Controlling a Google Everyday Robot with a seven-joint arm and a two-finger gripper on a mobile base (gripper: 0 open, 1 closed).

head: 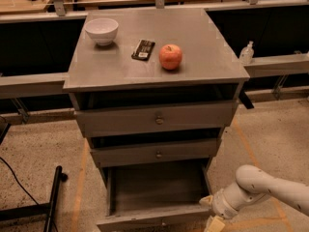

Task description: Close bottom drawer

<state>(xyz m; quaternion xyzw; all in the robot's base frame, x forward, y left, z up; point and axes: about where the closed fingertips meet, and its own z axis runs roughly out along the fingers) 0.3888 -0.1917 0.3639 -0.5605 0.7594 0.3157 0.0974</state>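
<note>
The bottom drawer [155,186] of the grey cabinet [154,66] is pulled far out, and its shallow grey tray is open to view and looks empty. Its flat front [149,221] runs along the bottom edge of the view; its knob shows there. My gripper [214,222] is at the right end of that front, low in the view and partly cut off by the frame edge. The white arm [256,187] reaches in from the right. The middle drawer [157,153] and the top drawer [157,120] each stand slightly out.
On the cabinet top are a white bowl [102,30], a dark flat packet [143,49] and a red apple [170,56]. A black stand [52,202] lies on the floor at the left. A small bottle [246,52] stands on a ledge at the right.
</note>
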